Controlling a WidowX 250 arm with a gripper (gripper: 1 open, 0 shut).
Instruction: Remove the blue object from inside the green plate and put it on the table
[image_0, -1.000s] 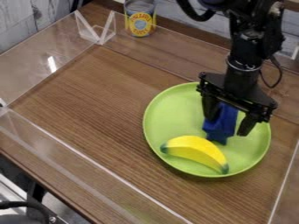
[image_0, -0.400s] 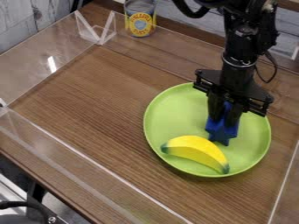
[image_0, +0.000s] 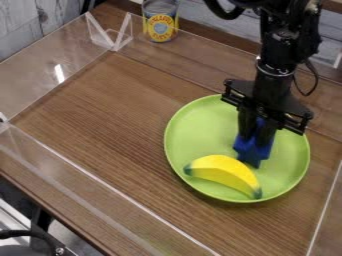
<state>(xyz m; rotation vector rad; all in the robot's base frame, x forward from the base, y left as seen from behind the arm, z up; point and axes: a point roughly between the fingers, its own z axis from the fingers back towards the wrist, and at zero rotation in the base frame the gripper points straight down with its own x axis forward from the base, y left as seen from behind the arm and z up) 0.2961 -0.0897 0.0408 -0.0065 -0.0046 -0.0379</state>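
Blue object (image_0: 253, 147), the one to be moved, lies inside the green plate (image_0: 201, 125), toward the plate's far right side, and it has not left the plate. Going by size: the table (image_0: 120, 110) spreads brown and wood-grained under everything, with clear plastic walls along its edges. The plate sits at the right of it, the biggest thing on the surface. The dark arm comes down from the top right, pointing straight at the plate. A yellow banana (image_0: 226, 173) lies in the near part of the plate, just beside the block's near end. A small can (image_0: 160, 22) stands far off at the back.

What has changed: a second ago the gripper (image_0: 263, 135) stood with its fingers spread wide on either side of the block; now they have drawn in narrow and sit pressed against its sides. I would judge the grasp made, or nearly so. Laying the block down on the plate and letting go of it remains to be done.
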